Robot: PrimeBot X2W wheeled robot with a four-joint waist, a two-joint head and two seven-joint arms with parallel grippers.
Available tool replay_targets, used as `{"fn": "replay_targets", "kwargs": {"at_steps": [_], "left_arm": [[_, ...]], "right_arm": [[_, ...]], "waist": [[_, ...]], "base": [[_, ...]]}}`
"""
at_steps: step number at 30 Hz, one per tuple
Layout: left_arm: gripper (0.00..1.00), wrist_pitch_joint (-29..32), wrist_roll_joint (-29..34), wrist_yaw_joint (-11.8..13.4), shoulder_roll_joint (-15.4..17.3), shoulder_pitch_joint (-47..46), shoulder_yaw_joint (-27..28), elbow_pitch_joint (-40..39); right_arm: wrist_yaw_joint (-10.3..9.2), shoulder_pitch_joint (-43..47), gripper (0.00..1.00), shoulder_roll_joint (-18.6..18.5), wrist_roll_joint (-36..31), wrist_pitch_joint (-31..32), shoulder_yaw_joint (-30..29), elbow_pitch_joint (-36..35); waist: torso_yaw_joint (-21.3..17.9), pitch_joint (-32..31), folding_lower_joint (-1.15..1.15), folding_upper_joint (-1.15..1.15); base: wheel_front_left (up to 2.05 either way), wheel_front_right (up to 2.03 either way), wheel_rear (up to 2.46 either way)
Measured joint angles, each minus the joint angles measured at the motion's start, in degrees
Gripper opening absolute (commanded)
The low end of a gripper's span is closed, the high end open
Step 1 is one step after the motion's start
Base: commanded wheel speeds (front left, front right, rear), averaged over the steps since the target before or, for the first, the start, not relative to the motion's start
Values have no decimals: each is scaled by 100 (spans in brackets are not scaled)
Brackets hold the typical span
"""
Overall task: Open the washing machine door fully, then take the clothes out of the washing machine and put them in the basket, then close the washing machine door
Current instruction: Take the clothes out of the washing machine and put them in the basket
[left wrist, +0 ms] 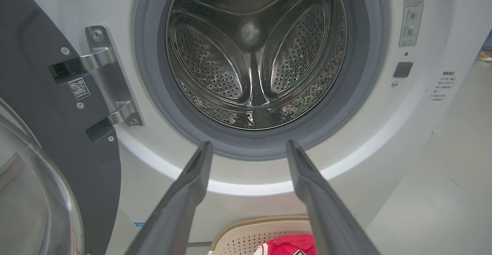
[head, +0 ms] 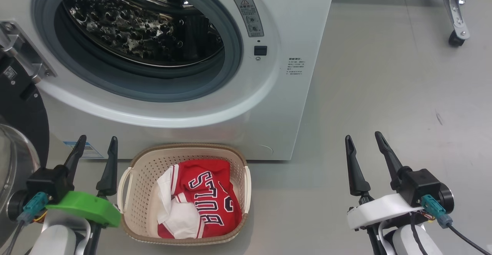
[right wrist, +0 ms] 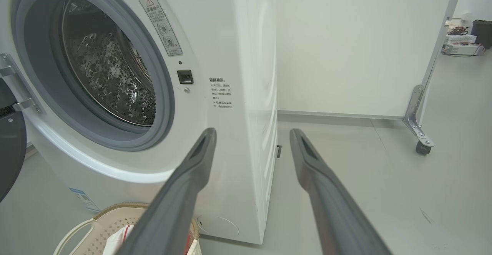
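The left fingers (head: 77, 151) are spread wide, holding nothing and touching nothing. They hang over the floor (head: 384, 93) just beside the basket's left handle, with their tips pointing at the front of the washing machine (head: 292, 105). The right fingers (head: 353, 166) are spread just as wide and also hold nothing. They are well off to the right of the basket (head: 140, 182), over bare floor.

The door (head: 21, 109) is swung open on its hinge to the left, and its glass bowl shows at the lower left edge. The basket stands on the floor against the foot of the machine, below the drum (head: 142, 28). The clothes (head: 209, 193) lie inside it: a red jersey with dark lettering on top and white cloth beside it.
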Motion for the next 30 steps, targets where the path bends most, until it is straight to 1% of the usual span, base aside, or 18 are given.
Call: {"fn": "replay_targets", "kwargs": {"at_steps": [6, 9, 14, 21, 30], "left_arm": [[100, 0, 44, 0, -75, 401, 216, -343], [100, 0, 99, 0, -81, 599, 304, -504], [100, 0, 301, -3, -124, 775, 368, -733], [100, 0, 398, -20, -269, 1016, 505, -1003], [100, 0, 573, -42, -367, 1090, 617, -1221]], "right_arm": [[113, 145, 100, 4, 47, 0, -56, -13], [115, 209, 100, 11, 48, 0, -92, -71], [172, 262, 100, 12, 48, 0, -152, -104], [236, 308, 100, 20, 48, 0, -193, -137], [250, 309, 100, 20, 48, 0, -225, -163]], "waist": [[24, -255, 0, 0], [15, -322, 0, 0], [-2, -351, 0, 0], [-22, -353, 0, 0], [-39, -357, 0, 0]], "base": [[0, 0, 0], [0, 0, 0], [0, 0, 0], [0, 0, 0], [0, 0, 0]]}}
